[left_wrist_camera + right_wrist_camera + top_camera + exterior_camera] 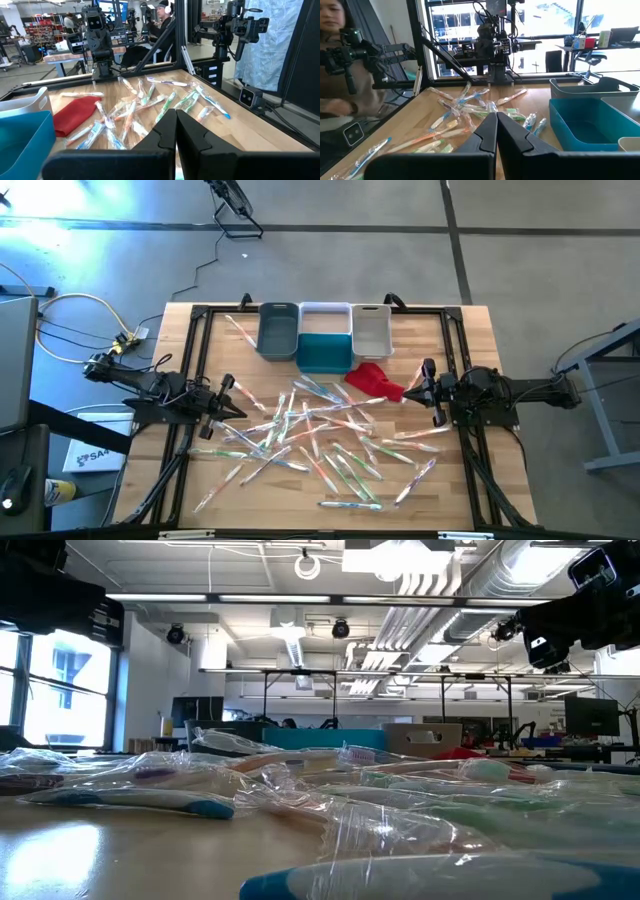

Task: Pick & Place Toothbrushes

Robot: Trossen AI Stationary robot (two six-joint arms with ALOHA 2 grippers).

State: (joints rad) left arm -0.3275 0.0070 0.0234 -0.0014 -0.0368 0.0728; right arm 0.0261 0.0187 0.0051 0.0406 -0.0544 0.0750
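Note:
Wrapped toothbrushes (320,430) with green, orange, blue and white handles lie scattered flat on the wooden table's middle and near part; they also show as the toothbrushes (135,107) and the toothbrushes (465,112) in the wrist views and the toothbrushes (300,795) in the low view. My left gripper (238,400) hovers at the pile's left edge, shut and empty, as my left gripper (176,125) shows. My right gripper (415,390) hovers at the pile's right, above the red cloth's end, shut and empty, as my right gripper (496,125) shows.
A grey bin (278,330), a white bin (325,315) with a teal bin at its front and a light grey bin (371,328) stand side by side at the table's far edge. A red cloth (374,381) lies before them. A black frame (200,340) rims the table. A person sits beyond.

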